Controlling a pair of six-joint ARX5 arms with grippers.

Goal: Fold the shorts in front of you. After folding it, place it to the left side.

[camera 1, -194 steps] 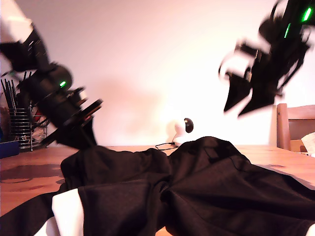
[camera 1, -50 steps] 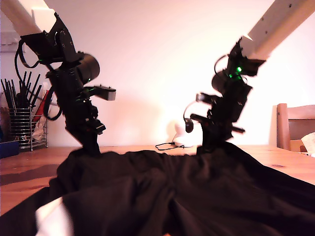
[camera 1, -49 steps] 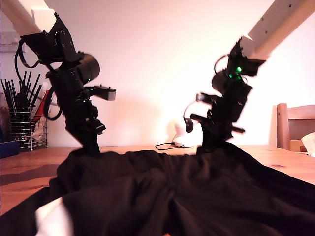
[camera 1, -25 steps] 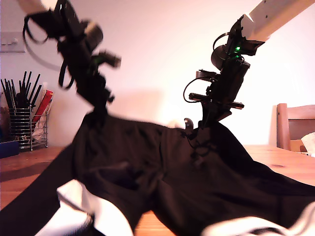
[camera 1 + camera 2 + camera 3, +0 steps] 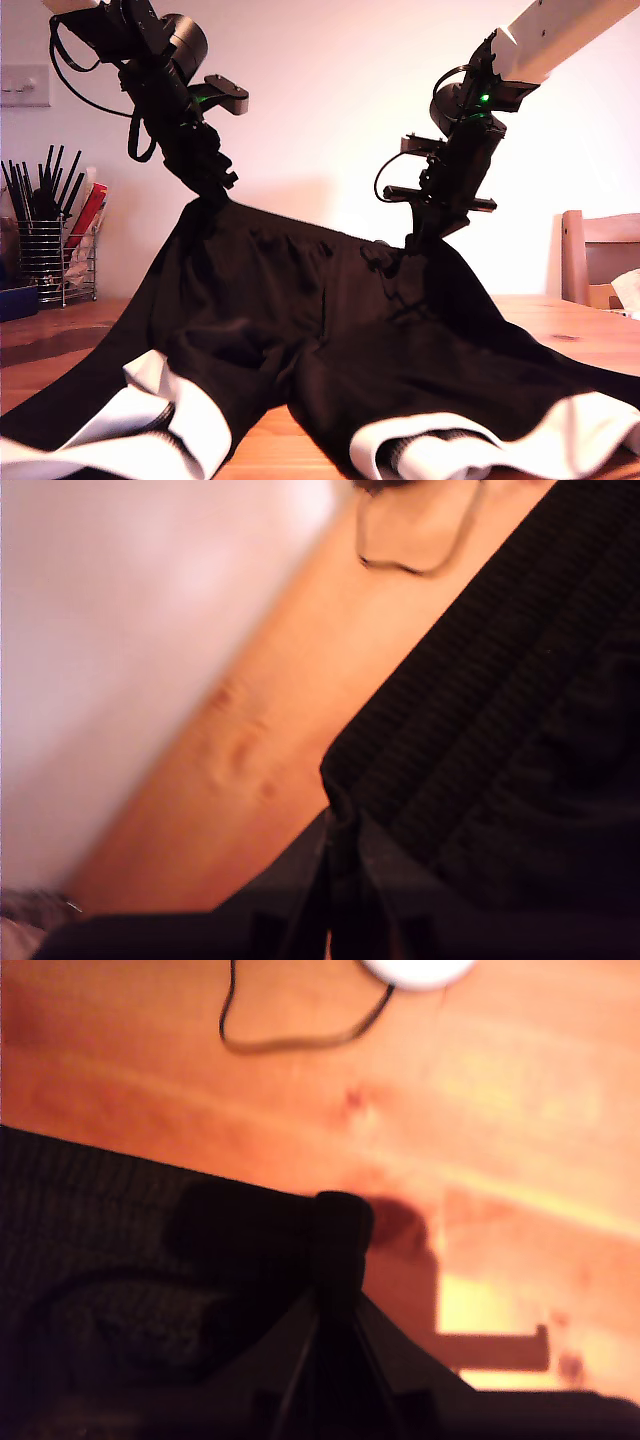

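The black shorts [image 5: 300,320] hang by their waistband above the wooden table [image 5: 570,335], with the white hem bands [image 5: 150,425] resting near the front edge. My first gripper [image 5: 212,192] is shut on the waistband corner at the exterior view's left, seen close up in the first wrist view, where the first gripper [image 5: 338,820] pinches the ribbed black shorts [image 5: 500,730]. My second gripper [image 5: 412,243] is shut on the other waistband corner, lower than the first. In the second wrist view the second gripper [image 5: 337,1230] pinches the shorts [image 5: 100,1260].
A wire holder of black utensils [image 5: 45,250] stands at the exterior view's left by the wall. A wooden chair [image 5: 600,260] is at the exterior view's right. A small white camera [image 5: 415,968] and its black cable [image 5: 290,1035] lie on the table behind the shorts.
Both grippers have risen with the waistband, the first higher. The shorts went from a heap on the table to hanging spread, and the white hems now show in front.
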